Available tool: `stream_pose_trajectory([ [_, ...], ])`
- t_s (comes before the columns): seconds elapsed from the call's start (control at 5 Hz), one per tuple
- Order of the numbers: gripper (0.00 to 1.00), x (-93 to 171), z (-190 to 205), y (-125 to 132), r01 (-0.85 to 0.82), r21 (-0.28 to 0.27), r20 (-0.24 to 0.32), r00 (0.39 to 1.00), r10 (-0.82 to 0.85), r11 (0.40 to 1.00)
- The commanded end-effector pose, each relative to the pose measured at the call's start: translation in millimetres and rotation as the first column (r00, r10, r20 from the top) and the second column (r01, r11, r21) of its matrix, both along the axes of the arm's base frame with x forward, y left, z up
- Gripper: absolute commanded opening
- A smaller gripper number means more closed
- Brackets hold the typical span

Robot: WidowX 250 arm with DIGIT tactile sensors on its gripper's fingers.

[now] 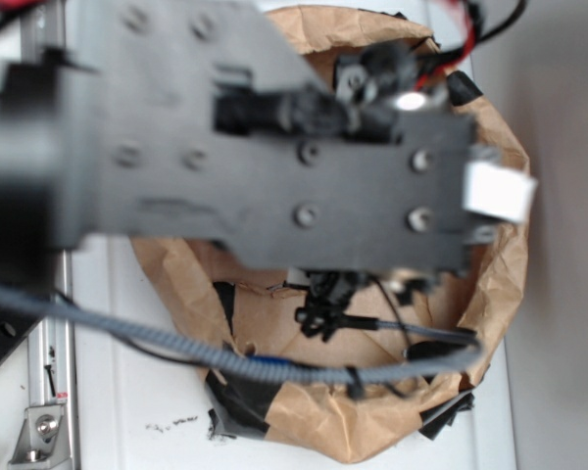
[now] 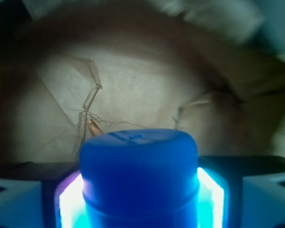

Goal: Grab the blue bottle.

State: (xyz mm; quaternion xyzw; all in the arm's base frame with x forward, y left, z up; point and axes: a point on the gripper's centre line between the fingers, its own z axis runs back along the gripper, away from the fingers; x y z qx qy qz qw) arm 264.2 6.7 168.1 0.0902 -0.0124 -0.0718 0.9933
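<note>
One blue bottle (image 2: 138,178) clamped in hand (image 2: 138,199) | wrist view only | exterior: arm hides it over paper-lined basket (image 1: 500,284)

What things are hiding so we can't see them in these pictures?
- Exterior view: the blurred arm covers most of the paper bag; the bottle is hidden.
- Wrist view: only the blue bottle's end shows; the bottom edge cuts off the rest.
- Wrist view: the fingers are cropped; contact with the bottle is unclear in the glow.
</note>
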Motion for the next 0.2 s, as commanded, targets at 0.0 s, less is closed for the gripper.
stream_pose_trajectory([
  [0.0,0.00,-12.0,45.3,-6.0,-0.181,-0.149,0.127,0.971,0.200,0.972],
])
